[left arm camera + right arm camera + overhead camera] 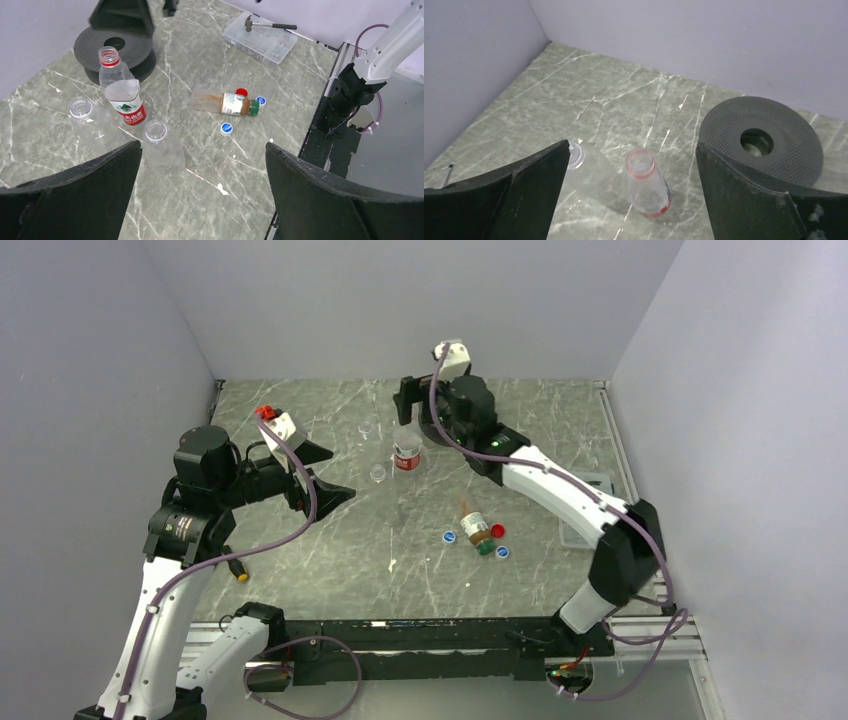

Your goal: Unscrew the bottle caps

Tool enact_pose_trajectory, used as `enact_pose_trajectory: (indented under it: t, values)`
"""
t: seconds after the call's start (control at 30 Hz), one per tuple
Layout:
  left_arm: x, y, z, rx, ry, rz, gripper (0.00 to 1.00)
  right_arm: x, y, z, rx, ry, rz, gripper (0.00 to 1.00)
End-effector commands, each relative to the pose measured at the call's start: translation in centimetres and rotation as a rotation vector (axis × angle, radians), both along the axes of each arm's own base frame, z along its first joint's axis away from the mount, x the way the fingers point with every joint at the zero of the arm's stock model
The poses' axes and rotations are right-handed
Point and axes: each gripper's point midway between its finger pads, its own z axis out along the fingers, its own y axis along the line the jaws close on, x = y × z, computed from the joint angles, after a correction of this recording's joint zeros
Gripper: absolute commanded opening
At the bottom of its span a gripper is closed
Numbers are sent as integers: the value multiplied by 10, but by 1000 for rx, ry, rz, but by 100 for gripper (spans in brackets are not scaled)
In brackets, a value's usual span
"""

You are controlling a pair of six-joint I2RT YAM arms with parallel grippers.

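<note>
The table [280,80] is grey-green marble with white veins. One clear bottle [122,95] has a red label and red neck ring. The amber-brown bottle [227,102] has a white-green label and a green cap [254,107]. Beside it are a red cap [242,92] and a blue-and-white cap [226,128].

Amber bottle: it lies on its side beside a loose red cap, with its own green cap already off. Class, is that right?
No. The amber bottle lies on its side beside the loose red cap, but its green cap is still on, as the left wrist view shows.
</note>
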Motion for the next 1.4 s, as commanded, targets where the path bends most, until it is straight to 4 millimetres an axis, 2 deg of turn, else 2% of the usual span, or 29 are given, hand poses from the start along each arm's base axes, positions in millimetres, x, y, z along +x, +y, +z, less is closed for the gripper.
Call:
enact_pose_trajectory:
  t: [0.0,0.07,0.2,0.3,0.43,0.57,0.63,0.83,0.9,1.07,1.13,1.37]
  values:
    - [-1,0,10,-13,-39,-1,99,-29,-27,4,32,40,-34,100]
    - [-2,0,9,-11,-36,-2,99,-45,-43,-22,10,108,-59,100]
    - [-3,-1,10,-13,-34,-12,99,-84,-78,-89,-36,282,-127,100]
    - [-4,-2,11,-19,-31,-21,99,-113,-101,-130,-52,372,-167,100]
    - [-6,-5,13,-31,-21,-42,99,-146,-113,-164,-44,452,-178,100]
    - [-7,-7,11,-38,-6,-60,99,-166,-110,-194,-65,516,-182,99]
    - [-8,-9,11,-45,-2,-71,99,-169,-107,-206,-95,538,-193,97]
    - [-12,-9,13,-45,-6,-89,99,-158,-115,-242,-220,581,-293,87]
    - [-15,-9,14,-42,-10,-94,99,-155,-117,-244,-232,584,-326,83]
    - [-19,-10,15,-43,-14,-111,99,-151,-113,-230,-193,561,-319,79]
    - [-19,-11,15,-46,-12,-117,99,-151,-111,-231,-189,566,-310,78]
    - [-25,-13,13,-46,-14,-154,99,-158,-105,-262,-207,638,-302,66]
